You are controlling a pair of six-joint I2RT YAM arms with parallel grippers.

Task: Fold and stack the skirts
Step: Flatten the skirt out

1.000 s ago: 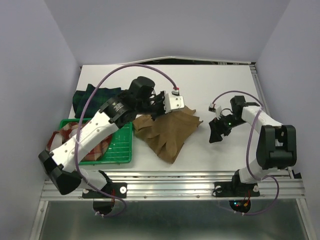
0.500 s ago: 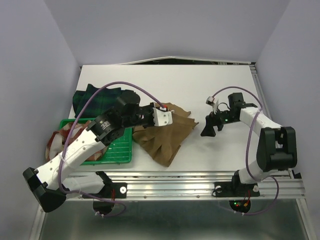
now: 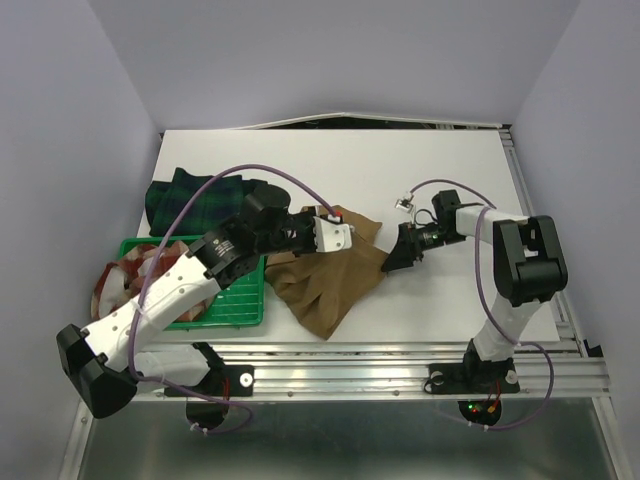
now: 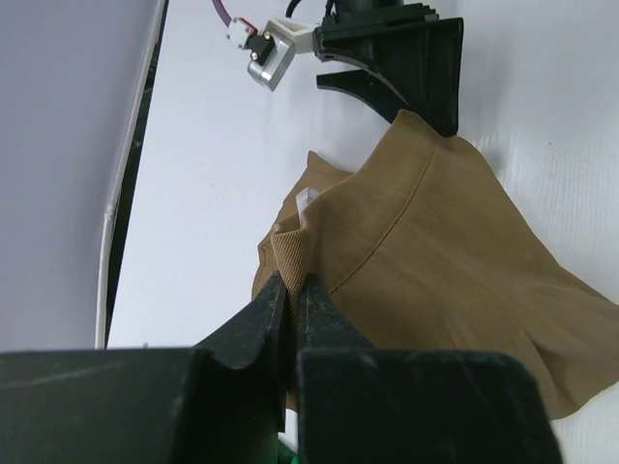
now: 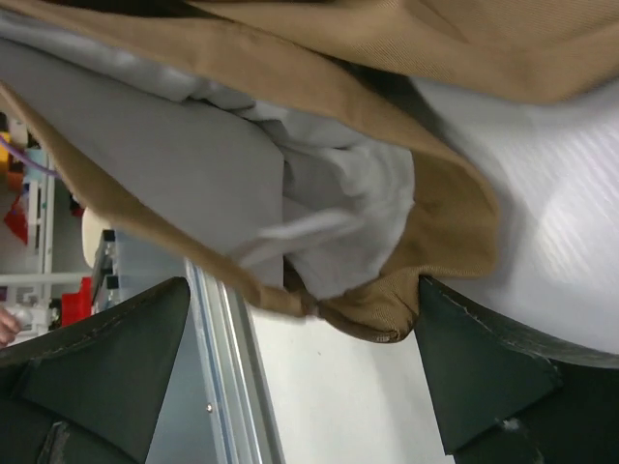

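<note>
Pinching the tan skirt (image 3: pixel 330 285) edge, left gripper (image 4: pixel 292 285); right gripper (image 3: pixel 393 262) spread.

The tan skirt (image 3: pixel 335 275) is showing plain brown at the frame's centre, and its lining (image 5: pixel 338 193) is showing pale grey-white. At upper left, the tartan skirt (image 3: pixel 185 195) is showing dark green and navy checks. At left, the plaid skirt (image 3: pixel 125 275) is showing red, orange and white against the green tray (image 3: pixel 240 295). The table (image 3: pixel 440 160) is showing white.
</note>
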